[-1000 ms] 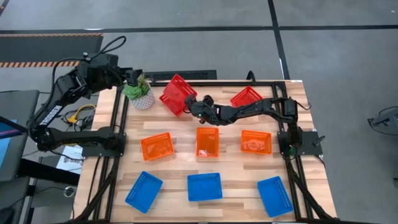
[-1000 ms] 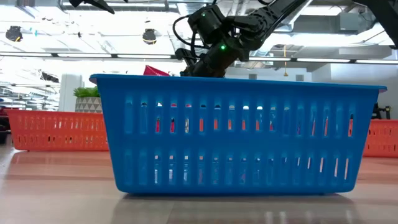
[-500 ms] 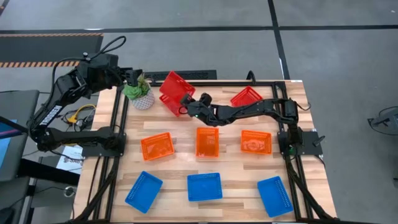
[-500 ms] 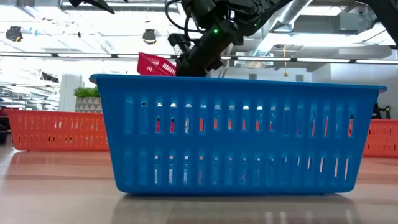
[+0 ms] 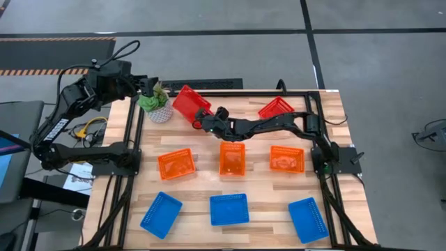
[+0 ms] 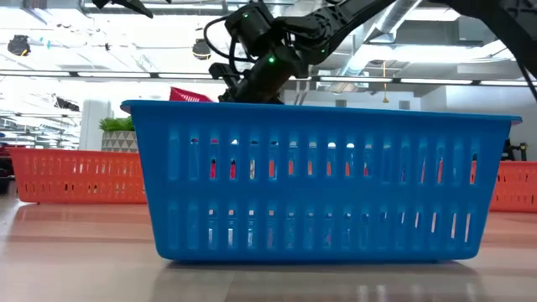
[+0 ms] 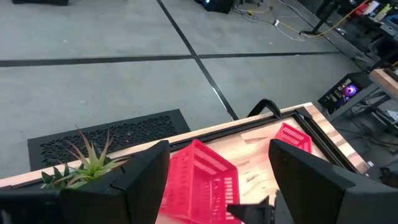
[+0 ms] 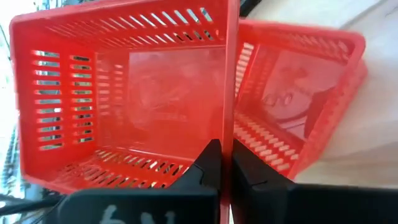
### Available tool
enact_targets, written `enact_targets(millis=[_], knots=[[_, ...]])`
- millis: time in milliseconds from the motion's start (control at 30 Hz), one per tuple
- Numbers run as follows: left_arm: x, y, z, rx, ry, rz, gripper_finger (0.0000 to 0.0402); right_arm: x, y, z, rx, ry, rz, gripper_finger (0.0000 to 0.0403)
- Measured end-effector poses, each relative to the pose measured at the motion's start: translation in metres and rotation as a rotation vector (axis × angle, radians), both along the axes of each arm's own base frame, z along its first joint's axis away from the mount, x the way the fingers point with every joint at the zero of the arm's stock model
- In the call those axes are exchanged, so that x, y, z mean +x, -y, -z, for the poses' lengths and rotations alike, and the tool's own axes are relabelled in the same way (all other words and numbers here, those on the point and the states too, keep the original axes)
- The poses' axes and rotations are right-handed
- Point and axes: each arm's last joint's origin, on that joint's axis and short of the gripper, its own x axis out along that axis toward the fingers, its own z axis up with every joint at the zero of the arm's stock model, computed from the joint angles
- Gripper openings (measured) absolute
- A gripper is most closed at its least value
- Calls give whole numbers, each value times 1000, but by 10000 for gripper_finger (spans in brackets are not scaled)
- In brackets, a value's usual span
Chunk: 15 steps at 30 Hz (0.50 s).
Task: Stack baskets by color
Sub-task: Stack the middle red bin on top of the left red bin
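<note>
I had the right tool [image 5: 203,120] pinched tight on the wall of a red basket [image 5: 189,102], which it held tilted and clear of the bench [image 5: 258,174] just beside the potted plant [image 5: 155,103]. From the right wrist camera I saw a second red basket [image 8: 298,106] lying right behind the held one, and I could not tell whether the two touched. A third red basket [image 5: 276,108] sat well apart from the plant, along the same far edge of the bench. The three orange baskets [image 5: 232,159] formed a row nearer than the plant, and the three blue baskets [image 5: 229,209] a row nearer still.

I judged these baskets light and fairly stiff but springy in their thin mesh walls, and smooth enough to slip. The rim of a short wall looked to me the best place to take hold, since a pinch lower on the slats might flex them.

The overhead camera gave me the whole layout, but not the grip. The right wrist camera showed both fingers [image 8: 211,165] closed on the wall edge. The table-level camera was mostly blocked by one blue basket [image 6: 323,180], with only a red corner showing above it. The left tool [image 7: 217,180] hung wide open above the plant, waiting.
</note>
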Motion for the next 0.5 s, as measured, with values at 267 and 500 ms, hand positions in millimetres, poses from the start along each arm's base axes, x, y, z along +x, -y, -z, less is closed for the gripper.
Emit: enact_targets(millis=[267,500], knots=[[-1,1,0,2,2,0,263,-5,2,8,53,-70,10,37],[-1,1,-1,9,0,1,263,-9,1,14,122,-92,30,65]])
